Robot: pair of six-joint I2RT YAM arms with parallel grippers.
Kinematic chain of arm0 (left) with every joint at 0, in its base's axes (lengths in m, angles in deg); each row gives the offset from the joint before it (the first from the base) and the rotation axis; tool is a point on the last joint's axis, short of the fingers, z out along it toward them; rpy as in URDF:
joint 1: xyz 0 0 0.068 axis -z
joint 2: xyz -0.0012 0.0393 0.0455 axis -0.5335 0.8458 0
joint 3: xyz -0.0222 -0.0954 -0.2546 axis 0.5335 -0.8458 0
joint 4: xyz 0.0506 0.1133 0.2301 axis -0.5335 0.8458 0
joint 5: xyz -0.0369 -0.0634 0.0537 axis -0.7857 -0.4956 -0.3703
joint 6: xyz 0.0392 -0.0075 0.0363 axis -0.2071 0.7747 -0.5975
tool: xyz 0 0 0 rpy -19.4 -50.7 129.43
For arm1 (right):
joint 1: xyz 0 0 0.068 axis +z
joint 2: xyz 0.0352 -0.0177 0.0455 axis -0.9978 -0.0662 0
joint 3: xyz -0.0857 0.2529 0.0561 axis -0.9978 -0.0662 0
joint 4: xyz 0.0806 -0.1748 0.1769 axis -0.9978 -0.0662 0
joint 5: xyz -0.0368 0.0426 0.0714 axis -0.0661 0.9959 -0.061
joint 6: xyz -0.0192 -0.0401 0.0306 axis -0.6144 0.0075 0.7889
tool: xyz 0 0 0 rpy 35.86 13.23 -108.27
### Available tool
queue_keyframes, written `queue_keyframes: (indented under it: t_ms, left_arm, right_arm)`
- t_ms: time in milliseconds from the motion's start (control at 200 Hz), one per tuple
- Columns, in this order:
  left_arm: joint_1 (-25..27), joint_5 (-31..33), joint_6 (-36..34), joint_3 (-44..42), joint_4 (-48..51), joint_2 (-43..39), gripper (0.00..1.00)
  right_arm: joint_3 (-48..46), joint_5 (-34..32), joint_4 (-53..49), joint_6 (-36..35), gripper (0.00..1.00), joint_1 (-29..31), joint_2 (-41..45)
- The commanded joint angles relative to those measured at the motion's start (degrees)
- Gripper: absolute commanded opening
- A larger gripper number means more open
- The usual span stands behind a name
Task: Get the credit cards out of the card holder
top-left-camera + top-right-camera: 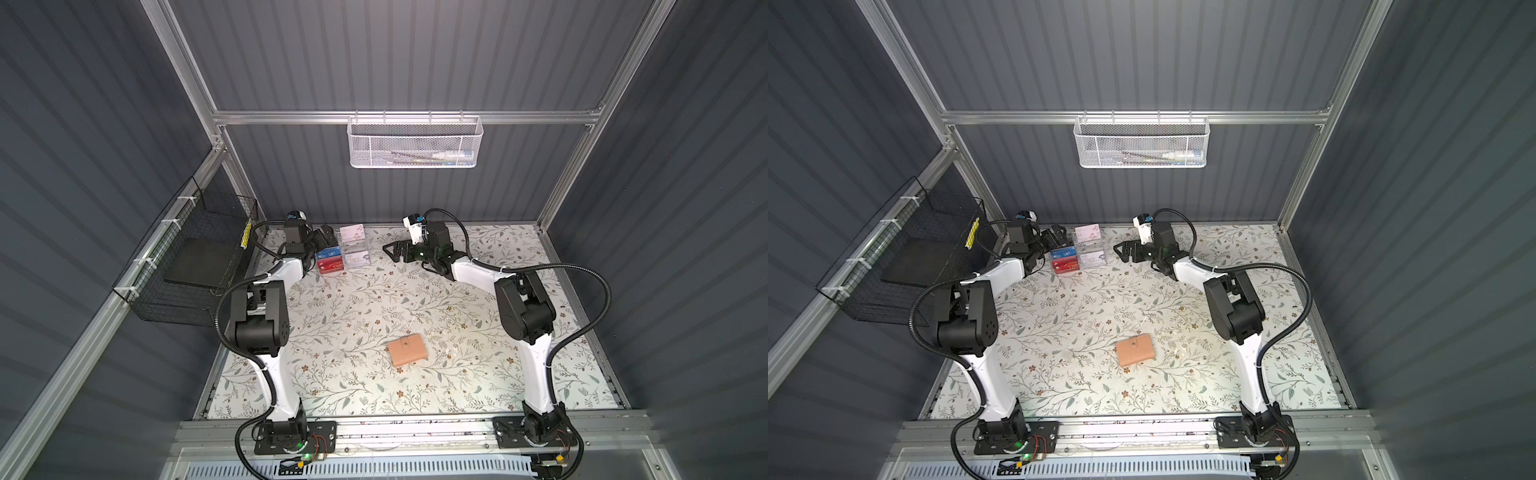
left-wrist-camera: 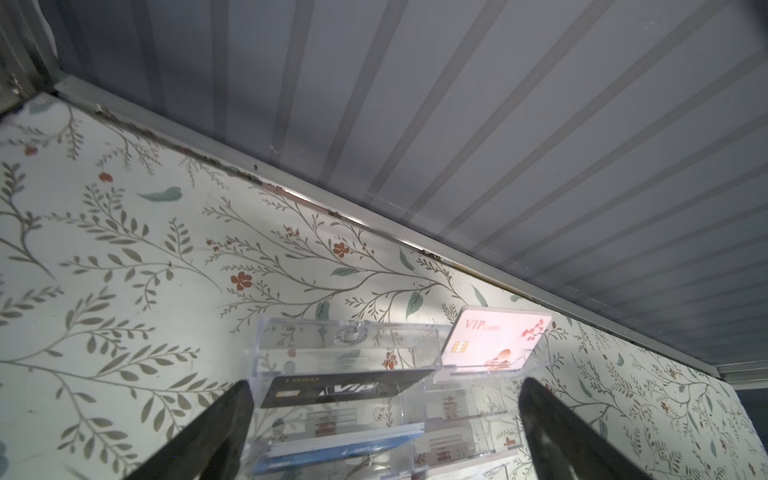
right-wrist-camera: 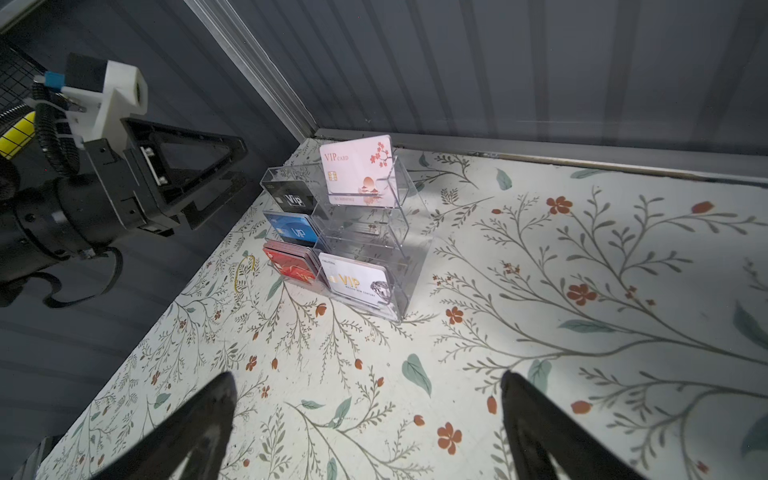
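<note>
The floral bench (image 1: 478, 374) carries everything. Both pincers hover near its back edge with jaws spread wide, holding nothing. The left gripper (image 1: 325, 235) is just beside the clear rack (image 3: 395, 237), and the right gripper (image 1: 389, 250) is a little apart from it. The card holder (image 1: 409, 353) lies closed toward the front edge, near the middle. Black, blue and red credit cards (image 3: 297, 232) stand in the rack.

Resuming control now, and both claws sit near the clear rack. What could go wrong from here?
1. The open left claw hovers right at the acrylic rack; advancing could topple it or grab its cards by mistake.
2. The card holder lies closed toward the table's front, far from the left claw and the open right claw; a one-sided pinch may just slide it.
</note>
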Motion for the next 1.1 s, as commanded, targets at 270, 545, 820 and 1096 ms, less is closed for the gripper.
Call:
queue_keyframes:
  t_ms: [270,545,820,1096]
  left_arm:
    - [-0.5,8.3,-6.9,10.8,6.4,5.7,1.00]
    - [-0.5,5.8,-8.7,14.9,6.3,10.8,1.00]
    - [-0.5,1.5,-8.4,14.8,3.6,13.2,1.00]
    - [0.5,-1.3,-7.7,14.5,2.4,14.6,1.00]
  right_arm:
    - [-0.2,1.1,1.8,-0.4,0.99,0.3,0.3]
    - [-1.1,1.2,1.9,-0.7,0.99,0.0,0.3]
    - [-2.4,1.2,3.0,-0.1,0.99,-0.3,0.6]
    - [-3.5,1.2,4.1,0.9,0.99,-0.8,1.3]
